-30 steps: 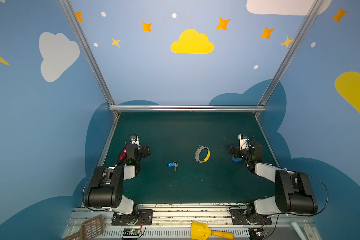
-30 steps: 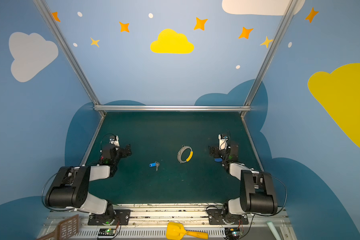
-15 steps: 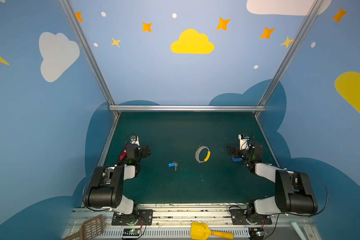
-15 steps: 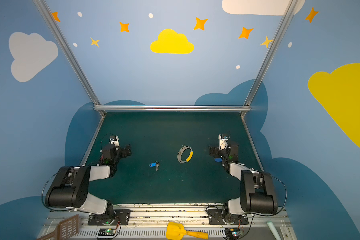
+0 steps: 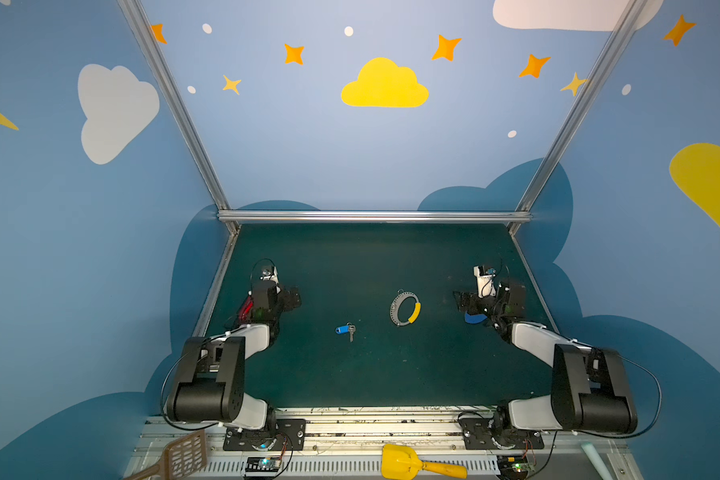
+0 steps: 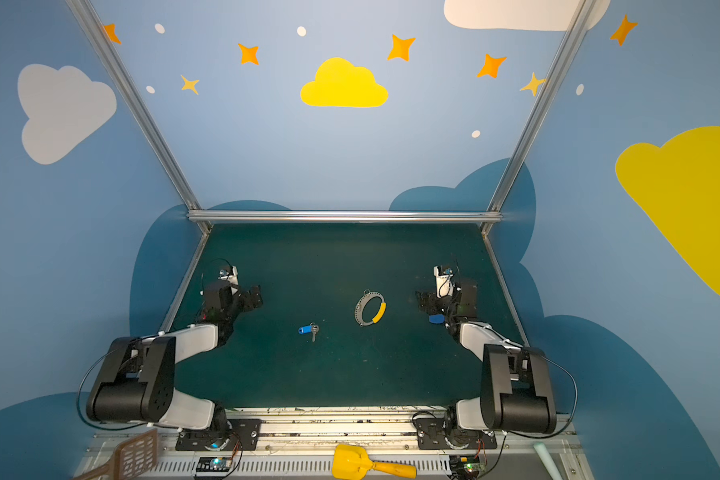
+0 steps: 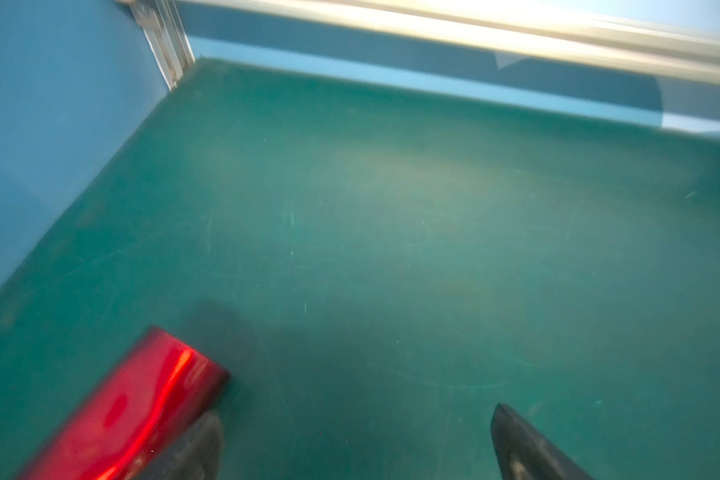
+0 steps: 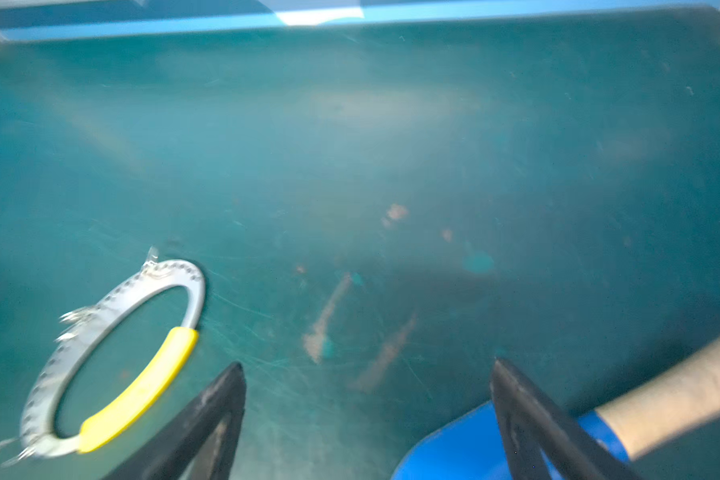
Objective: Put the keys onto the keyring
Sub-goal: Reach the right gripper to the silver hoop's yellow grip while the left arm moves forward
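Table [image 5: 350, 374]: dark green, seen from above in both top views.
Keys [image 5: 346, 330]: silver key with a blue tag, flat on the table near the middle, touched by nothing.
Keyring [image 5: 405, 308]: grey hoop with a yellow sleeve, flat on the table to the right of the keys, apart from them.
Left hand [image 7: 358, 449]: open, 2 fingers wide apart over bare table, a red object [image 7: 142, 407] beside it.
Right hand [image 8: 366, 399]: open, holding nothing; a blue shovel [image 8: 454, 449] lies by 1 finger.

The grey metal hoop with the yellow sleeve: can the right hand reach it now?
Probably yes: the hoop lies alone on the green mat, with nothing between it and the open right hand.
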Motion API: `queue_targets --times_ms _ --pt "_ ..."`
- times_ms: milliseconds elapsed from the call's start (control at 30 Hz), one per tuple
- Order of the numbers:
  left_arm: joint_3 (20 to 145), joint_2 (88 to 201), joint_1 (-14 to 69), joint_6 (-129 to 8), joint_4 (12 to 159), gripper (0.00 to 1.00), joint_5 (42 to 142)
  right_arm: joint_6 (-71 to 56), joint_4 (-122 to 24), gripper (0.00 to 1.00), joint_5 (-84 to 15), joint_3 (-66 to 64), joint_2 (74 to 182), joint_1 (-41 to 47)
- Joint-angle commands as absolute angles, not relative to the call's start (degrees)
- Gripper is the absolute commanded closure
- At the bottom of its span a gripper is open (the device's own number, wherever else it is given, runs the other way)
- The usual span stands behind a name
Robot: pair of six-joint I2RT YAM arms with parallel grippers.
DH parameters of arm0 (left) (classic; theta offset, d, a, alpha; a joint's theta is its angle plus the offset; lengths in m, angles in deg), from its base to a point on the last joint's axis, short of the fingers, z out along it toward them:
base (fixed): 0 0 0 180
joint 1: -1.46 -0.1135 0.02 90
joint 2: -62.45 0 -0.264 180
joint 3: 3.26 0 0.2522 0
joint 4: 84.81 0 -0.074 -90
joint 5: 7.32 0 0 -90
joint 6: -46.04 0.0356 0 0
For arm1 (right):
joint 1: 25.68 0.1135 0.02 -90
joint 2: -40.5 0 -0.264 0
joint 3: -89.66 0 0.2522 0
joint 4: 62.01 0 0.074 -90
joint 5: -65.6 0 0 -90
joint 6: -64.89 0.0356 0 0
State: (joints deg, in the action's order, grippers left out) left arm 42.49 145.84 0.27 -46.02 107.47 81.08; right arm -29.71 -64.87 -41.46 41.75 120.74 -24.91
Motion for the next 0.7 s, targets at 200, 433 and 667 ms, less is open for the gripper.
queue_targets --times_ms 200,433,667 --pt "52.2 138.5 8.3 -52.0 80.9 0.01 85.7 -56.0 -40.7 0.36 -54.2 23.5 124.6 -14.4" --pt "56.2 140.3 18.5 -52.0 76.9 0.04 87.1 -69.0 -29.0 0.47 -56.7 13.8 132.6 -10.1" --pt "58.9 145.3 23.9 -48.9 77.3 0.1 91.4 -89.9 -22.5 0.52 -56.3 16.8 132.9 -5.3"
